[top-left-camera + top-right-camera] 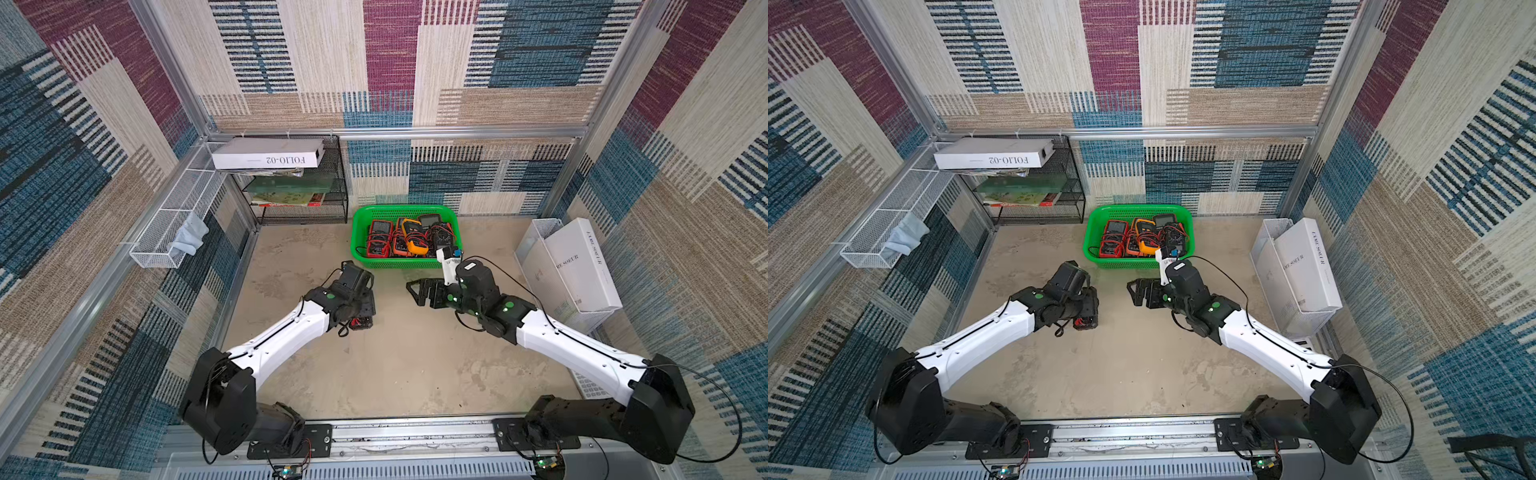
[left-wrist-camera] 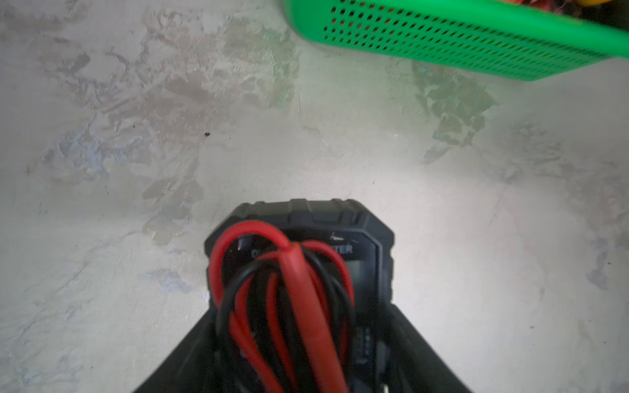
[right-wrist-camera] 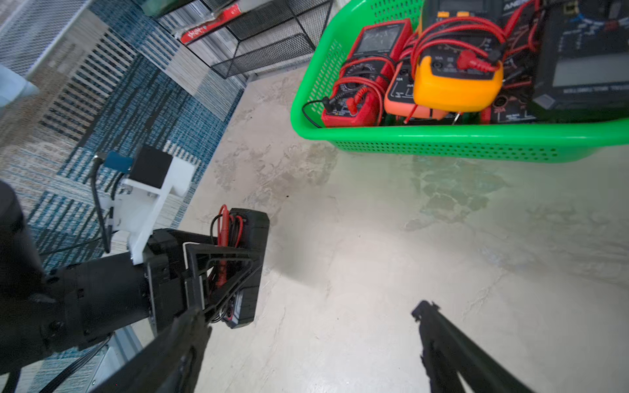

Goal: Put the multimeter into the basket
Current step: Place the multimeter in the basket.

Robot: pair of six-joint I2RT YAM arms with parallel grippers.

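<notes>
Mottled beige tabletop [image 1: 395, 374], patchwork walls. In both top views the green basket [image 1: 395, 263] sits far; a white box [image 1: 266, 154] reads "FOLIO-02". My left gripper [image 1: 360, 315] pinches the black multimeter [image 1: 362, 323] nearer. Left wrist view: its label blurs, ending "TER". Right wrist view: my right gripper [image 3: 306, 316] is spread, empty. I judge carrying; next, clear the near rim.

Glossy, perforated green plastic on the basket [image 3: 442, 149]; matt, ribbed black casing on the multimeter [image 2: 306, 214], smooth shiny red and black leads [image 2: 299, 272]; matt, mottled, patchy surface [image 2: 340, 153].
</notes>
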